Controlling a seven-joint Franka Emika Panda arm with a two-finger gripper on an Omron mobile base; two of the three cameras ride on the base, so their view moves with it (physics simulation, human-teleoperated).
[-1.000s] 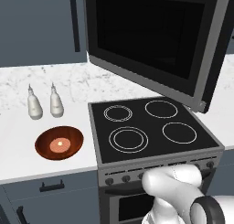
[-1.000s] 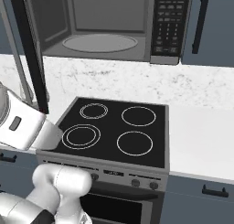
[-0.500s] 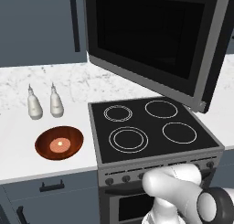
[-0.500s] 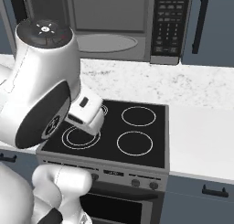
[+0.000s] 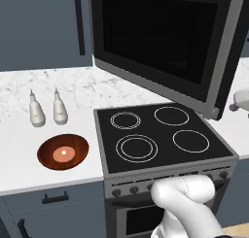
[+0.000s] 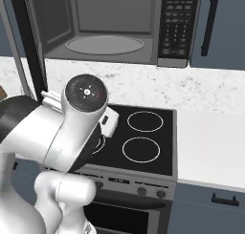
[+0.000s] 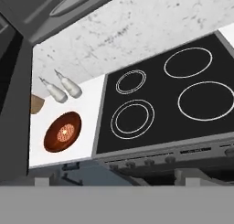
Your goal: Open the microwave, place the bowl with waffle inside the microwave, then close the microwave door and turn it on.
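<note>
The bowl [image 5: 63, 151] sits beside two shakers [image 5: 47, 109] under the swung-out microwave door [image 5: 160, 42], a likely snag; claw's wide open.

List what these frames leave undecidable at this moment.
- Microwave keypad labels: too small to read, right base view.
- Brown object beside the bowl: partly hidden behind the microwave door, hand view.
</note>
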